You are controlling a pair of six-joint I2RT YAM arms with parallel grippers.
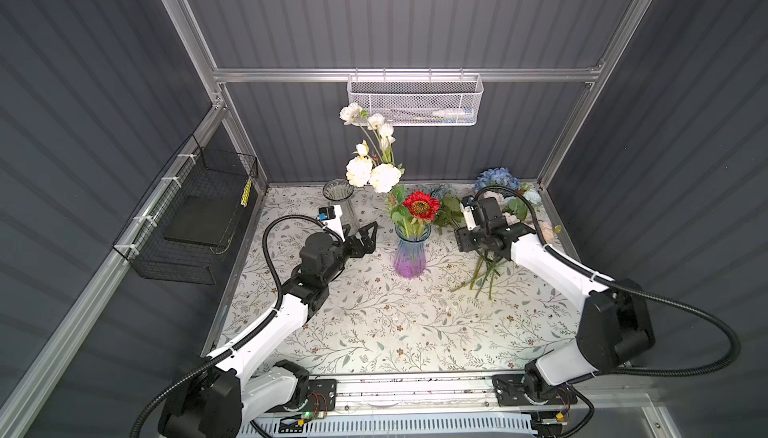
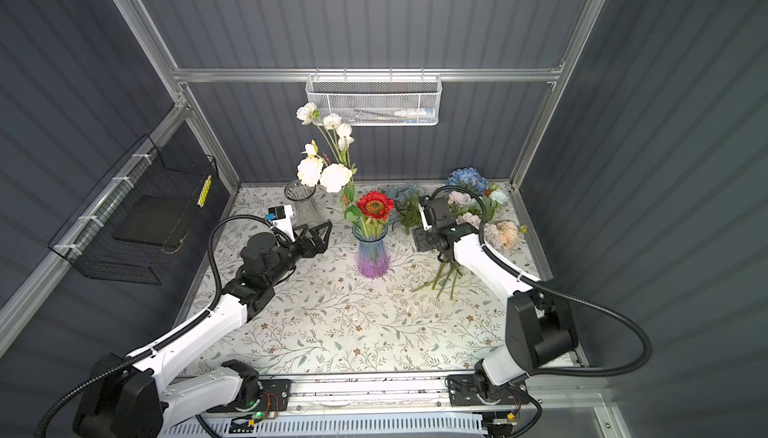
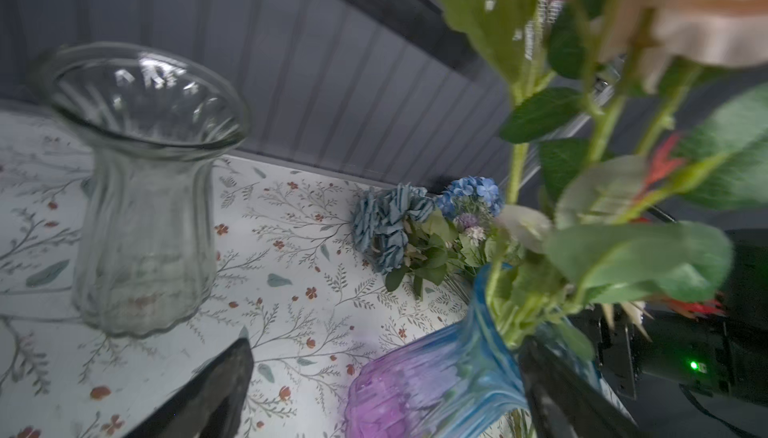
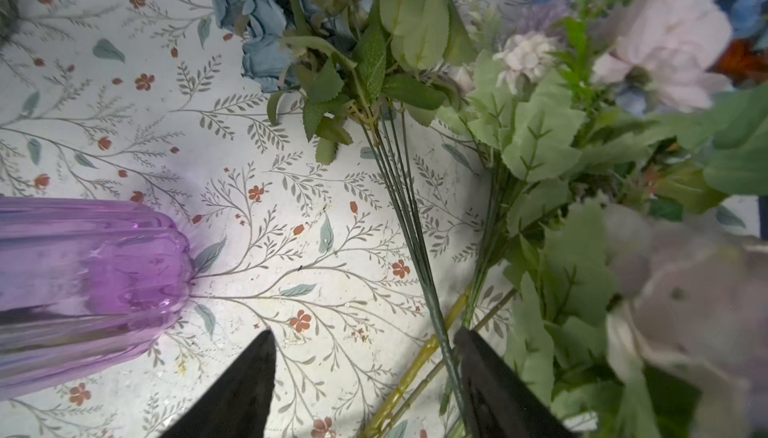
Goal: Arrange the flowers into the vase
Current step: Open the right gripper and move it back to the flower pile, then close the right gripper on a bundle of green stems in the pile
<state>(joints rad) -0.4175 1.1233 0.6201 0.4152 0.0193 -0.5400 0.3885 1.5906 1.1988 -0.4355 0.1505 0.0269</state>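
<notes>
The blue-and-purple glass vase (image 1: 409,255) (image 2: 372,255) stands mid-table. It holds a red daisy (image 1: 421,206) and tall white flowers (image 1: 374,174). My left gripper (image 1: 369,235) (image 3: 386,350) is open and empty, just left of the vase and apart from it. More flowers lie in a pile at the back right: blue hydrangea (image 1: 496,178), dusty-blue roses (image 4: 257,20) and pale pink blooms (image 4: 665,40). Their stems (image 1: 486,273) fan toward the front. My right gripper (image 4: 363,338) hangs open over those stems. A dark green stem (image 4: 419,248) and a yellow-green one (image 4: 419,359) run between its fingers, close to one of them.
An empty clear glass vase (image 1: 338,199) (image 3: 141,190) stands at the back left, just behind my left wrist. A black wire basket (image 1: 195,223) hangs on the left wall. A white mesh basket (image 1: 415,101) hangs on the back rail, touching the white blooms.
</notes>
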